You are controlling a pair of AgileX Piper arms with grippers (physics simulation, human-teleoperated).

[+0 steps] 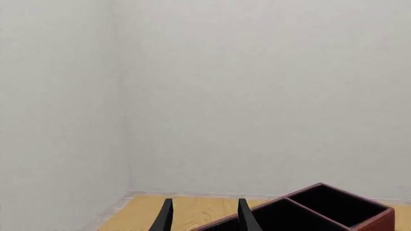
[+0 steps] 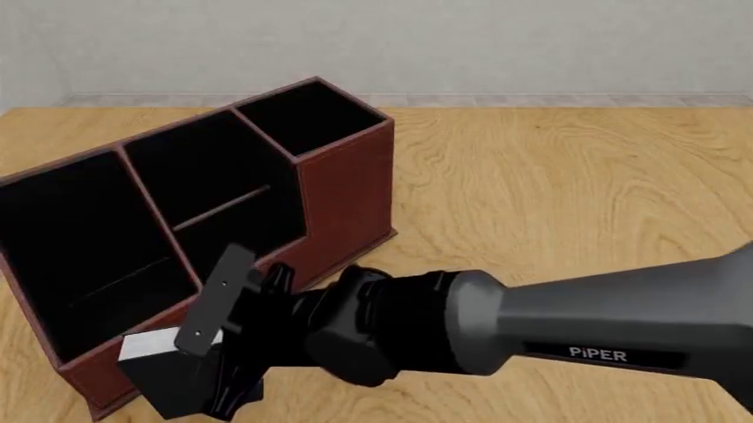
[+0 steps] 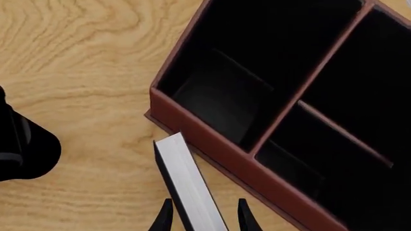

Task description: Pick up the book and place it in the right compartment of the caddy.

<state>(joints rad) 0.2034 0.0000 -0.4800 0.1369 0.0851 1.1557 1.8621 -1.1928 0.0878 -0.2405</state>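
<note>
wooden table point(image 2: 565, 176), one caddy point(image 2: 341, 189), one book point(image 3: 189, 185)

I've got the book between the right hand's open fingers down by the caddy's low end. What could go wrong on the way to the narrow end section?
1. If the right hand grips the book only near one end, it may pivot or slip.
2. The right compartment is at the caddy's far, tallest end; carried low, the book could catch the dividers or rim.
3. That slot looks narrow, so a tilted book may jam.

The right arm reaches across to the near left, its claw point(image 3: 200, 219) open; the left claw point(image 1: 202, 216) is parted.
</note>
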